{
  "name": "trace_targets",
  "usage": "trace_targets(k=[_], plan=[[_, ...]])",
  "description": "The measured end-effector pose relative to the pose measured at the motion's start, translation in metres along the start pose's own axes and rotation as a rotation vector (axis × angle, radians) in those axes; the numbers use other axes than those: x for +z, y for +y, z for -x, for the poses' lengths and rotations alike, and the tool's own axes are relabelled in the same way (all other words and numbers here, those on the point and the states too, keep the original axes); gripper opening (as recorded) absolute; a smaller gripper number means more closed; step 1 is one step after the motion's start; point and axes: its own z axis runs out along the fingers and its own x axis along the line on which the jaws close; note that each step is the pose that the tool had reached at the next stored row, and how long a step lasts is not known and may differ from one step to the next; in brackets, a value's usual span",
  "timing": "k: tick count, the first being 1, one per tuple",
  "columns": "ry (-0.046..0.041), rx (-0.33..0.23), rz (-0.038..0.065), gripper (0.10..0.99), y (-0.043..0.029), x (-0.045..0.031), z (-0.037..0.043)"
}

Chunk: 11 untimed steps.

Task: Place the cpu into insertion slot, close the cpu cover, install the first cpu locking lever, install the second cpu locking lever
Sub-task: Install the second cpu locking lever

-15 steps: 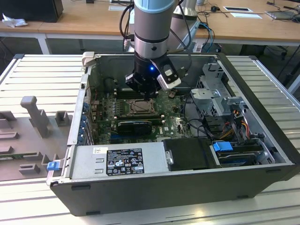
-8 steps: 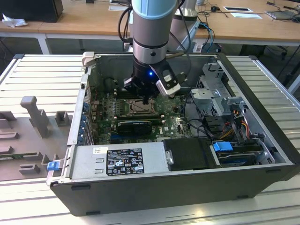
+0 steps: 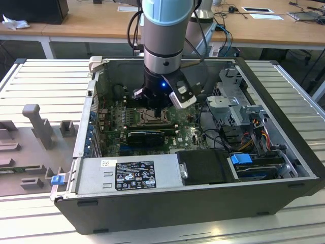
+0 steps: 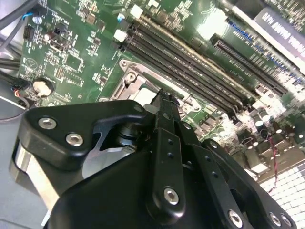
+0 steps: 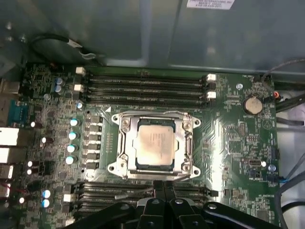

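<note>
The cpu (image 5: pixel 155 143), a pale silver-beige square, lies in the insertion slot (image 5: pixel 125 168) on the green board. The cpu cover (image 5: pixel 187 143), a silver frame, lies down around the cpu's edges, and the chip shows through its cut-out. In both wrist views my gripper (image 5: pixel 165 187) is shut with nothing between its fingers. Its tips hang just off one edge of the slot, over the black memory slots. In the second wrist view the gripper (image 4: pixel 164 98) partly hides the slot's silver rim (image 4: pixel 136 76). In the exterior view the gripper (image 3: pixel 152 105) hangs inside the case above the slot (image 3: pixel 151 117).
Long black memory slots (image 5: pixel 143 81) flank the socket on two sides. A coin battery (image 5: pixel 251 105) and cables (image 5: pixel 286 102) sit to one side. In the exterior view a power supply (image 3: pixel 132 175), a black box (image 3: pixel 205 166) and a grey drive cage (image 3: pixel 233 96) crowd the case.
</note>
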Motion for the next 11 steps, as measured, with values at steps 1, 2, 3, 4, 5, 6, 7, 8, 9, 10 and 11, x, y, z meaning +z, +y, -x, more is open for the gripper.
trace_targets(k=[1, 2, 3, 4, 5, 6, 7, 8, 9, 10, 11], plan=[[0.0000, 0.000, 0.001, 0.106, -0.0018, -0.0002, -0.0001], [0.0000, 0.000, 0.001, 0.106, -0.0030, -0.0003, -0.0002], [0.0000, 0.000, 0.002, 0.106, -0.0047, -0.0005, -0.0003], [0.0000, 0.000, 0.002, 0.106, -0.0062, -0.0008, -0.0003], [0.0000, 0.000, 0.002, 0.106, -0.0087, -0.0012, -0.0004], [-0.0002, 0.000, 0.003, 0.106, -0.0108, -0.0015, -0.0005], [-0.0002, 0.000, 0.005, 0.106, -0.0122, -0.0016, -0.0006], [-0.0004, 0.000, 0.008, 0.106, -0.0139, -0.0016, -0.0008], [-0.0004, 0.000, 0.012, 0.106, -0.0148, -0.0016, -0.0013], [-0.0009, 0.000, 0.023, 0.106, -0.0149, -0.0014, -0.0034], [-0.0012, -0.001, 0.033, 0.106, -0.0149, -0.0013, -0.0059]])
